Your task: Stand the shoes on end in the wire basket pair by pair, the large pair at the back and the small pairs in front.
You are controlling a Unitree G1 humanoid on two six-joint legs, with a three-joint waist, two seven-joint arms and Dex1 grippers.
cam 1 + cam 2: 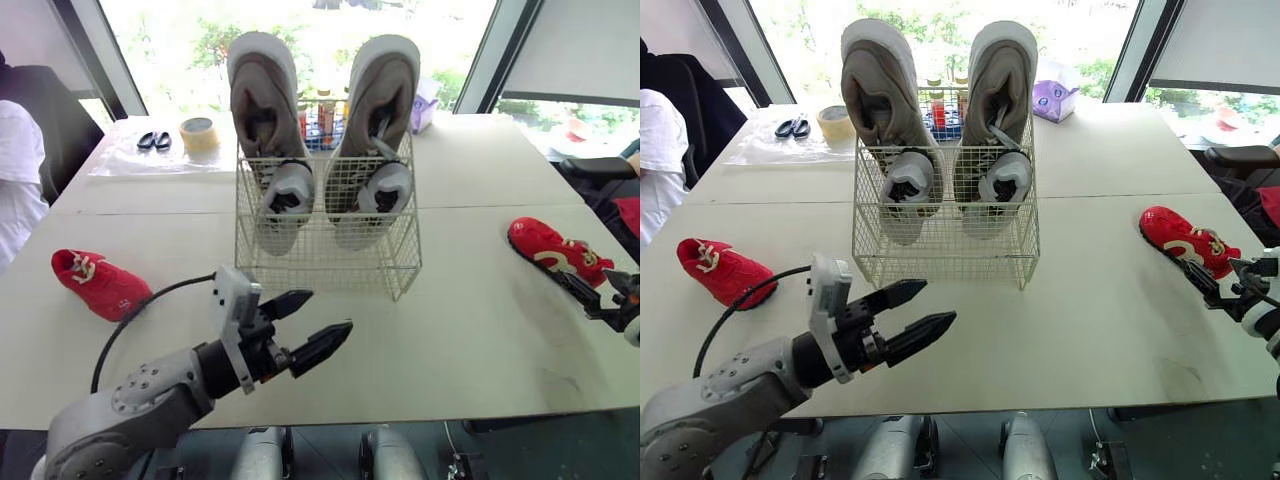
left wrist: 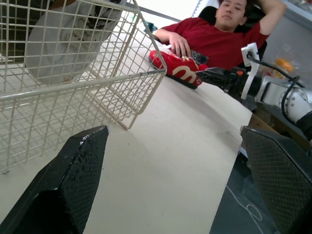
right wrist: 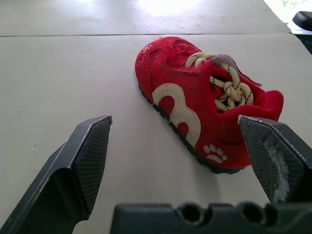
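Note:
A white wire basket stands at mid-table. Two large grey shoes stand on end at its back. Two small grey-white shoes stand in front of them. One small red shoe lies on the table at the left, another red shoe at the right. My left gripper hovers open and empty in front of the basket. My right gripper is open, low over the table, with the right red shoe just ahead of its fingertips and untouched.
A tape roll, scissors and a purple tissue box sit at the table's far side, with bottles behind the basket. A person in red sits past the right edge, a hand near the right red shoe. Another person sits left.

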